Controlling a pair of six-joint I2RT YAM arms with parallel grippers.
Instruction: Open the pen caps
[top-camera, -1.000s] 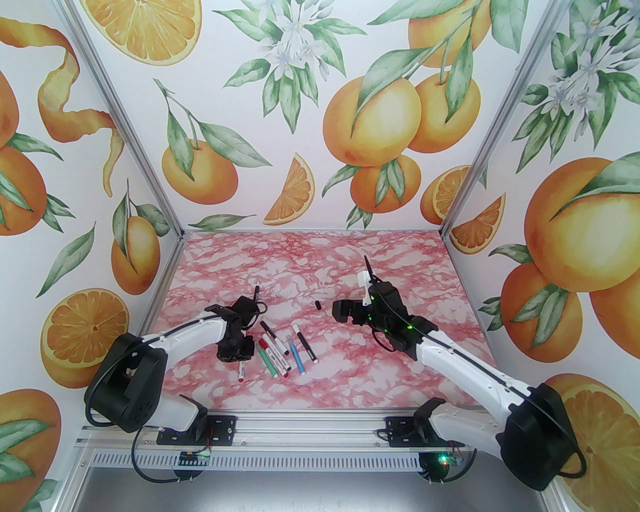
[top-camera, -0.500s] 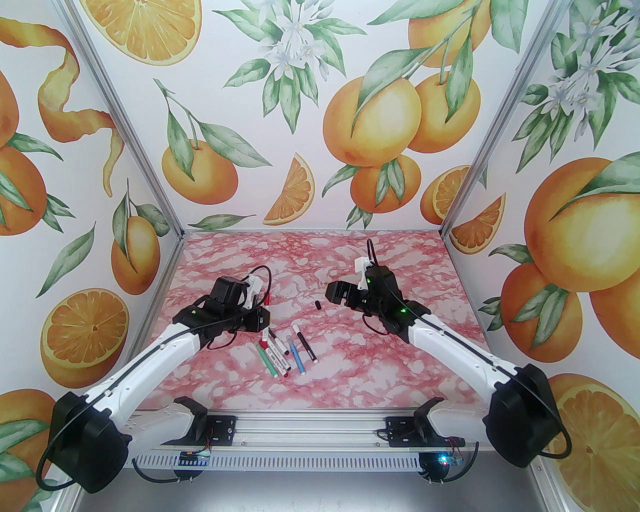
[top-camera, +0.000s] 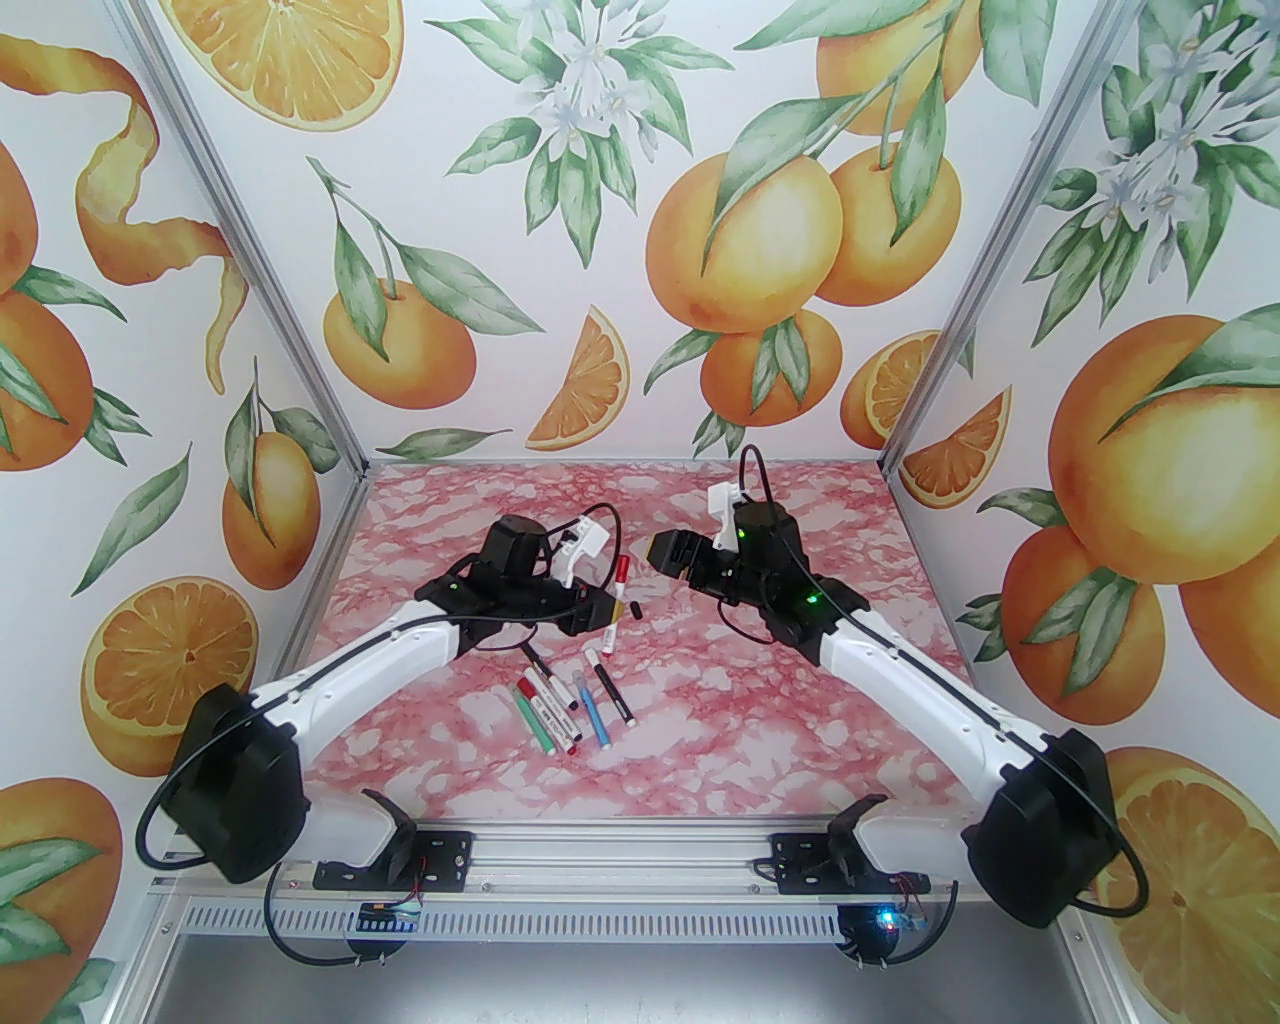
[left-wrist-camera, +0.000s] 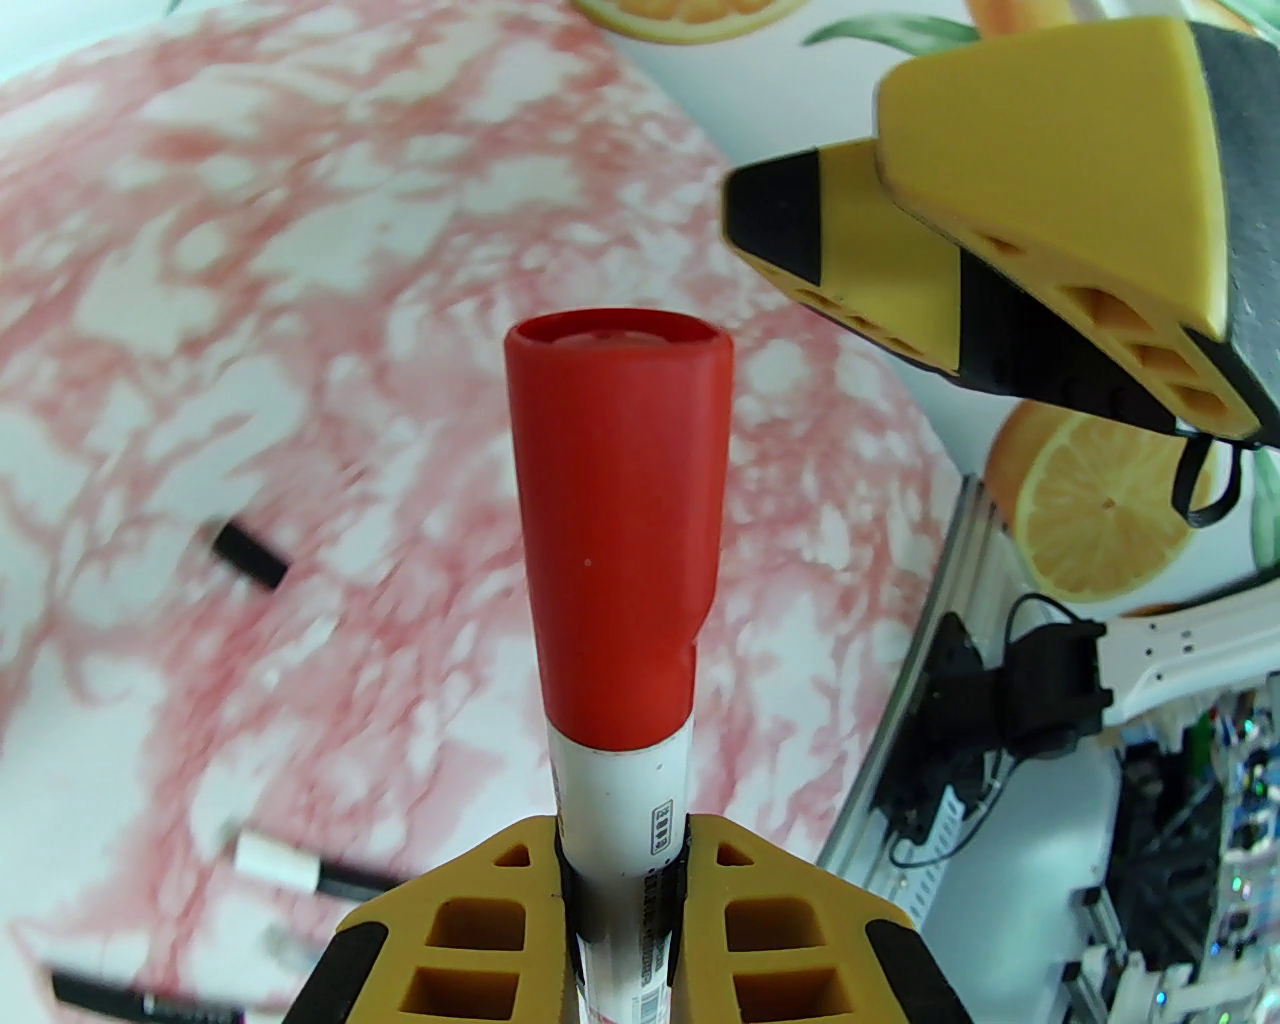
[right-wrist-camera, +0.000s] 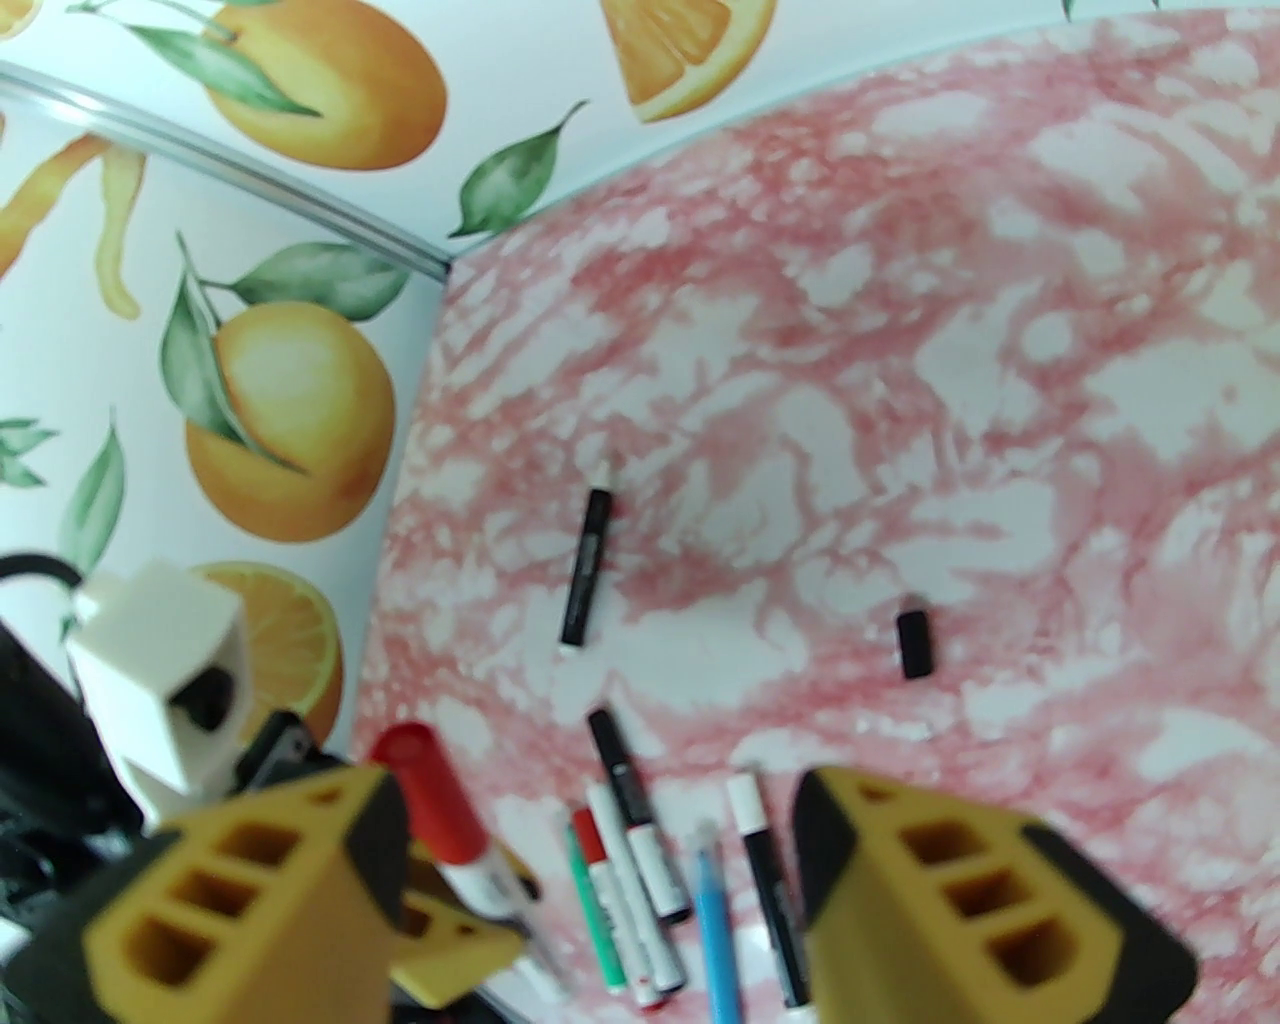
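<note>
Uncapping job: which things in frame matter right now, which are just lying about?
In the job:
- left gripper, shut on a pen
- red cap, on that pen
- right gripper, jaws apart, near the cap
- row of pens, waiting

Lying about:
- loose black cap
- lone black pen, apart from the row

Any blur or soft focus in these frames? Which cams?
Left wrist: red cap sharp, table behind it streaky with blur. Right wrist: soft all over, pens and own fingers fuzzy. Top external: crisp, evenly lit.
</note>
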